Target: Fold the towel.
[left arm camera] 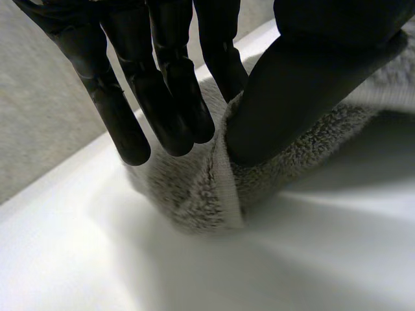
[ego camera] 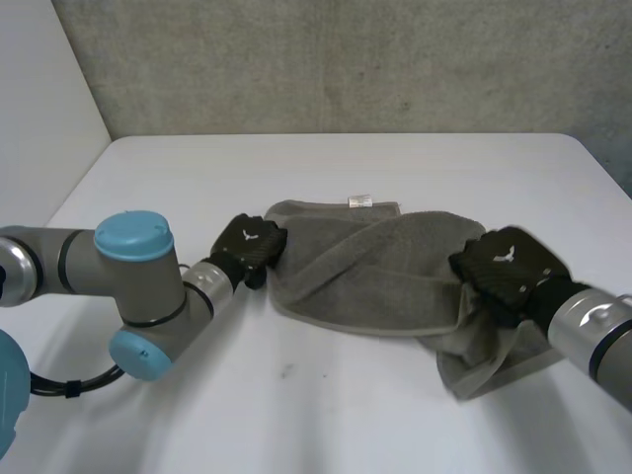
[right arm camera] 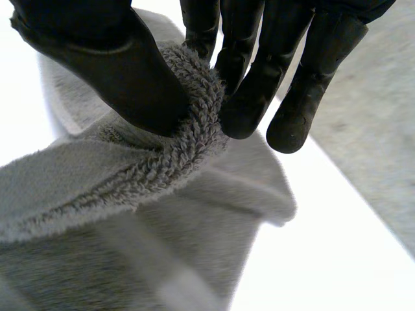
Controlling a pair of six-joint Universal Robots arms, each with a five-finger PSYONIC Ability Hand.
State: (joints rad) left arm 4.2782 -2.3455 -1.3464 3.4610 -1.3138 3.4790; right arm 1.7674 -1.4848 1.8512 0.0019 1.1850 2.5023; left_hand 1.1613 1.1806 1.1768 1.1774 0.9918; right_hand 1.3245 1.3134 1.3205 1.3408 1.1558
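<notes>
towel [ego camera: 385, 272]: grey, rumpled, mid-tabletop [ego camera: 346, 415], white tag [ego camera: 360, 201] on far edge | left hand [ego camera: 252, 245]: thumb and fingers pinching towel's left edge | right hand [ego camera: 509, 267]: pinching a bunched fold at towel's right end

High head, close wrists, shared towel [ego camera: 375, 267]

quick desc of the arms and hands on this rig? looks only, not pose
Left arm: grey tubes, light-blue round caps. Right arm: grey metal cuff. Left hand and right hand: black, boxy backs with a small white mark, rounded fingertips.
</notes>
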